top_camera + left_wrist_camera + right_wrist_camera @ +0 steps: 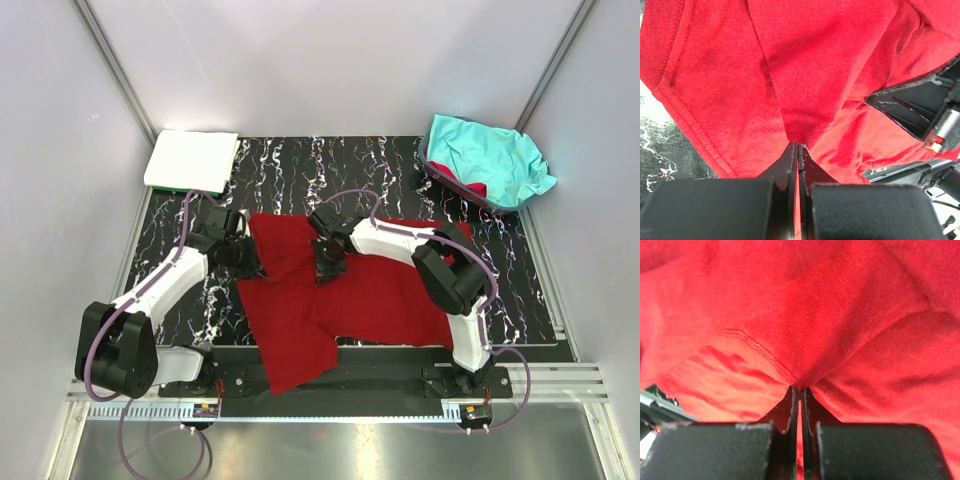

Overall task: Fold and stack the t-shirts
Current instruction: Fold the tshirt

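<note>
- Dark red cloth all about both sets of jaws: t-shirt (pixel 345 300) lying rumpled across the black marbled mat (pixel 300 165), one end trailing past the mat's near edge toward the arm bases.
- Left gripper (pixel 797 145): holds tight on a pinched fold of that shirt, fingers pressed together, cloth fanning up and away from the tips, stitched hem running off to the left of the jaws.
- Right gripper (pixel 800 388): clamps the same shirt in the same way, jaws closed on a raised ridge, a double-stitched seam just left of them.
- From above: both grips well in from the shirt's far edge, left jaws at its left side, right jaws near its middle.
- Turquoise shirt (pixel 485 155): bunched in a heap well beyond and to the right of the right jaws, a scrap of red showing beneath.
- White folded shirt (pixel 192 160): well beyond the left jaws, at the mat's far left corner, resting on a green one (pixel 185 190), only a thin edge visible.
</note>
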Tool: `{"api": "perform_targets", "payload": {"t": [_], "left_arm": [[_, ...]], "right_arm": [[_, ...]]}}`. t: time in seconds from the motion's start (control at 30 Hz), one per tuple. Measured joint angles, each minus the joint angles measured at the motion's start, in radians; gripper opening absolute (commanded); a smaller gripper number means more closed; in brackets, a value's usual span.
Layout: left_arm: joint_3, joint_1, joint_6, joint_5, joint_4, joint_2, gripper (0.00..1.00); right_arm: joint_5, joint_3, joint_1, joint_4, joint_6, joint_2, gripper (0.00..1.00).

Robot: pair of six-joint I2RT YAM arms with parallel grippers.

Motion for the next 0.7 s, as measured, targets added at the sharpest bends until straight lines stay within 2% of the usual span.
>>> {"api": "perform_targets", "payload": {"t": [0.7], "left_arm": [[0.0,-0.001,0.0,0.0,-0.003,0.04,0.0]], "right_arm": [[-0.265,-0.015,-0.101,-0.059,-0.074,-0.05,0.0]]}}
